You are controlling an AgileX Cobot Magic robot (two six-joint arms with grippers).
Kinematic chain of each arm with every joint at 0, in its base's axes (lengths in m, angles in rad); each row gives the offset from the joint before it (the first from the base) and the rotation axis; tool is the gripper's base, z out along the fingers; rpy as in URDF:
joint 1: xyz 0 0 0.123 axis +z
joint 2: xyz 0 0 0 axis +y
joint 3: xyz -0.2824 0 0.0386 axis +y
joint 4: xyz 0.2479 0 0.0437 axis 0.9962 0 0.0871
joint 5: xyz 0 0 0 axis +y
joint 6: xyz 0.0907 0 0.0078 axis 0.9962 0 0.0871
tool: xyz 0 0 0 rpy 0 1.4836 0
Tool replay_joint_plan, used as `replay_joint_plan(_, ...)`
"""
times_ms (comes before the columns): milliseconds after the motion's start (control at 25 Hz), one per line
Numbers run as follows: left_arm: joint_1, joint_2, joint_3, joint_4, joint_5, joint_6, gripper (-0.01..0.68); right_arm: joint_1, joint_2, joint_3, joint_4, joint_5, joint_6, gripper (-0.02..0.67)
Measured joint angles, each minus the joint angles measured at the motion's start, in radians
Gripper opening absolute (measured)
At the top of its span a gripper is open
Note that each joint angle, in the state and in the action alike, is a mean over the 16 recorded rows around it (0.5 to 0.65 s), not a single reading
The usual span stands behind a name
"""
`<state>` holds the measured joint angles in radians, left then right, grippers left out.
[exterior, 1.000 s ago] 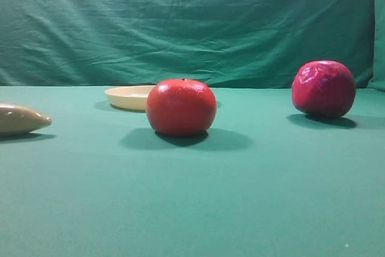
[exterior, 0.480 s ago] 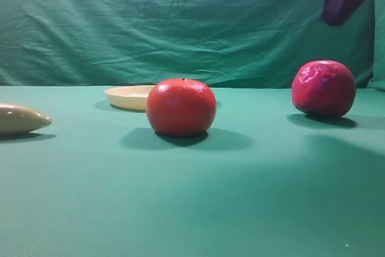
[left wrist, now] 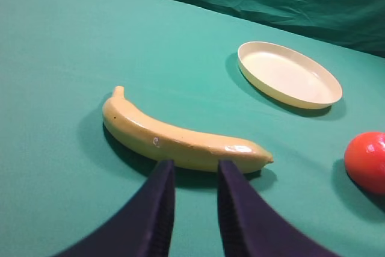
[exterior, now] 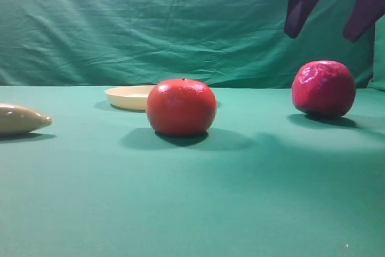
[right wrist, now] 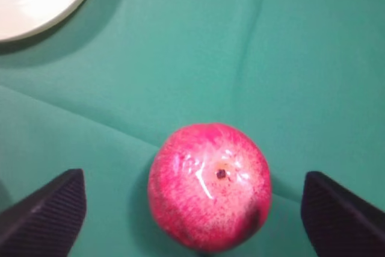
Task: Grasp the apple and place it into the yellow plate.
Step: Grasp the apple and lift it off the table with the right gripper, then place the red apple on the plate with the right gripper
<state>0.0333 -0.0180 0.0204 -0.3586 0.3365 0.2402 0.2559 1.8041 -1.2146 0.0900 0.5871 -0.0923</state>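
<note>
Three fruits lay on the green cloth point(exterior: 198, 209), and the apple point(exterior: 323, 88) served as the landmark: it rested on the cloth, untouched. Above the apple hung the right gripper point(exterior: 328, 13), its dark fingers point(exterior: 299, 4) spread wide apart and holding nothing; from the right wrist view the apple point(right wrist: 209, 186) sat between the two fingertips, below them. To the left of the apple stood an orange-red fruit point(exterior: 181, 106) (smoother, like a tomato), and behind that fruit, farther left of the apple, lay the yellow plate point(exterior: 126, 96). Far to the left of the apple lay a banana point(left wrist: 180, 139). The left gripper point(left wrist: 195, 176) hovered just beside the banana with only a narrow gap between its fingers, gripping nothing.
</note>
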Motion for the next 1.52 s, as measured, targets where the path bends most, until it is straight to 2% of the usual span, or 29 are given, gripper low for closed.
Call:
replay_joint_plan(400,0.0,0.0,0.0,0.0,0.0,0.0,0.157,0.0,0.077,-0.023,0.003,-0.025,0.022,0.556)
replay_joint_plan(720,0.0,0.0,0.0,0.0,0.0,0.0,0.157,0.021,0.057,-0.15,0.1,-0.023,-0.019,0.497)
replay_joint_plan(1120,0.0,0.0,0.0,0.0,0.0,0.0,0.157,0.163,0.112,-0.34,0.246,-0.152,-0.186,0.493)
replay_joint_plan(1360,0.0,0.0,0.0,0.0,0.0,0.0,0.157,0.261,0.206,-0.386,0.265,-0.283,-0.273,0.493)
replay_joint_plan(1520,0.0,0.0,0.0,0.0,0.0,0.0,0.157,0.299,0.258,-0.401,0.267,-0.347,-0.302,0.519)
